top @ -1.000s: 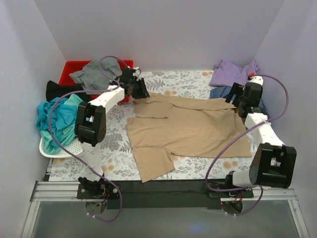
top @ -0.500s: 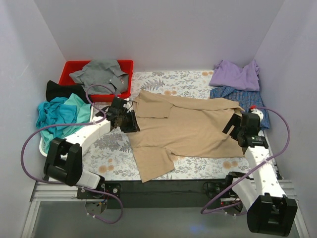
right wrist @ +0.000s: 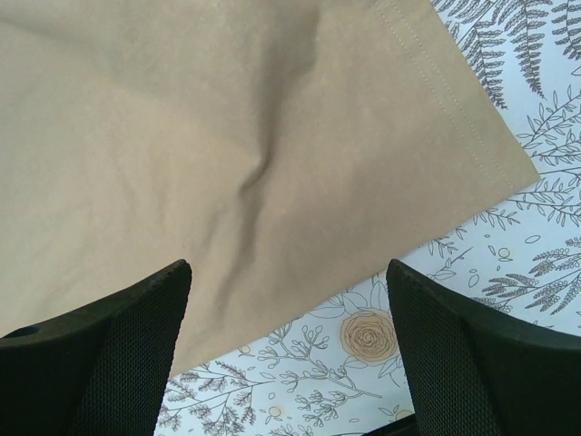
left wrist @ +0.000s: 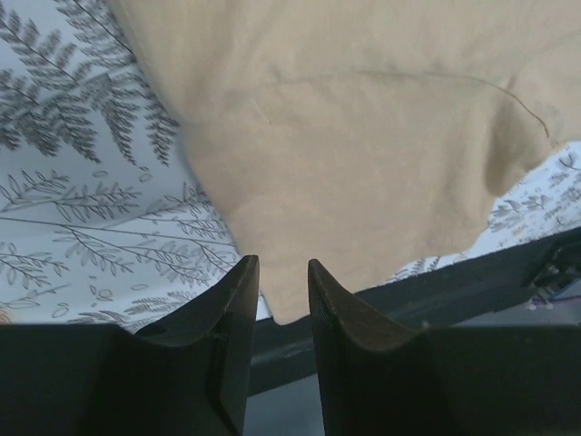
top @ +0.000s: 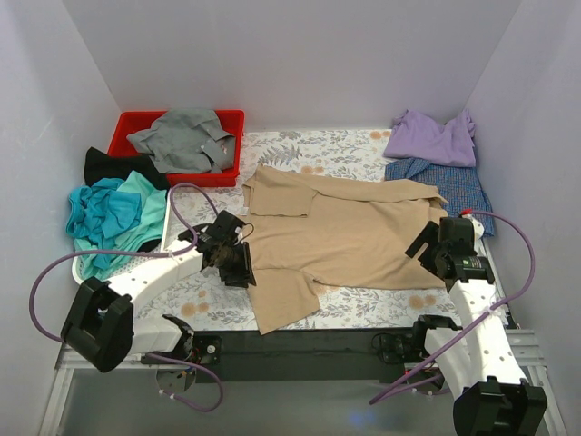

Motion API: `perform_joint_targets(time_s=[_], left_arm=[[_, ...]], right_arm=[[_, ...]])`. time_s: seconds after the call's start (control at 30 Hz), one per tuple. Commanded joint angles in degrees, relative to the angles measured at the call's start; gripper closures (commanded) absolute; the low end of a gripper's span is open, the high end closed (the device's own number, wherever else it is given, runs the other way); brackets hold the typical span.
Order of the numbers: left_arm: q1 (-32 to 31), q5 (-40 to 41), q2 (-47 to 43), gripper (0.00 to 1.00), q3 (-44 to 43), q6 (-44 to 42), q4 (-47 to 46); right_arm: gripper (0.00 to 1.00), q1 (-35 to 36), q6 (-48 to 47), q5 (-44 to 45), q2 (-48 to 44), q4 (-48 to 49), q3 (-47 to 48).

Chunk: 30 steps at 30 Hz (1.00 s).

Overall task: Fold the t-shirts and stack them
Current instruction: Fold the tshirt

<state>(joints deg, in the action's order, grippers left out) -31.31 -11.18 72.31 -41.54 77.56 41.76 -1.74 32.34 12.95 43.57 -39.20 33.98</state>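
Observation:
A tan-beige t-shirt (top: 345, 232) lies spread flat on the floral tablecloth, one sleeve (top: 281, 304) reaching to the near edge. My left gripper (top: 241, 271) hovers over the shirt's left edge; in the left wrist view (left wrist: 283, 263) its jaws stand a narrow gap apart with nothing between them, above the tan cloth (left wrist: 363, 136). My right gripper (top: 434, 254) is wide open and empty over the shirt's right hem; the right wrist view (right wrist: 286, 265) shows the hem corner (right wrist: 227, 118) below it. Lavender (top: 431, 136) and blue-checked (top: 458, 186) shirts lie at back right.
A red bin (top: 136, 116) at back left holds a grey shirt (top: 182, 136). A black shirt (top: 109, 165) and teal shirts (top: 109, 213) lie over a white mesh basket (top: 91, 272) at left. A black rail (top: 300, 343) runs along the near edge.
Both arms have drawn back from the shirt's far corners towards the near side. The shirt's far edge now lies flat and free of both grippers.

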Motion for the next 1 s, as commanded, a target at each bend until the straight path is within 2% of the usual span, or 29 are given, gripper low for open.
perform_joint_targets(time_s=[0.0, 0.1, 0.17, 0.3, 0.53, 0.67, 0.87, 0.97], left_arm=[[-1.56, 0.9, -3.76, 0.72, 0.67, 3.12, 1.85], [-1.56, 1.16, -1.04, 0.73, -0.82, 2.42, -1.39], [-1.56, 1.6, 2.28, 0.73, -2.75, 1.81, -3.78], [-1.56, 1.51, 7.48, 0.73, -4.08, 1.89, -8.79], [-1.56, 0.28, 10.83, 0.75, 1.63, 4.79, -10.91], [-1.65, 0.89, 10.65, 0.76, 1.99, 5.41, -7.93], [-1.74, 3.8, 9.52, 0.76, 2.0, 8.22, -0.45], [-1.74, 7.31, 8.73, 0.75, -0.38, 8.84, 5.69]], right_arm=[[0.08, 0.33, 0.19, 1.37, 0.2, -0.62, 3.2], [0.07, 0.33, -1.66, 1.12, 3.18, 0.61, 3.9], [0.07, 0.33, -2.71, -2.12, 4.85, 5.17, 2.68], [0.08, 0.33, -4.12, -2.58, 7.92, 9.14, 1.53], [0.07, 0.33, -9.57, -2.84, 18.1, 12.31, 2.76], [0.08, 0.51, -10.89, -2.32, 23.92, 11.6, 4.08], [0.08, 0.68, -11.59, -5.73, 25.33, 8.8, 3.38], [0.03, 1.56, -11.33, -8.81, 24.81, 6.95, 2.24]])
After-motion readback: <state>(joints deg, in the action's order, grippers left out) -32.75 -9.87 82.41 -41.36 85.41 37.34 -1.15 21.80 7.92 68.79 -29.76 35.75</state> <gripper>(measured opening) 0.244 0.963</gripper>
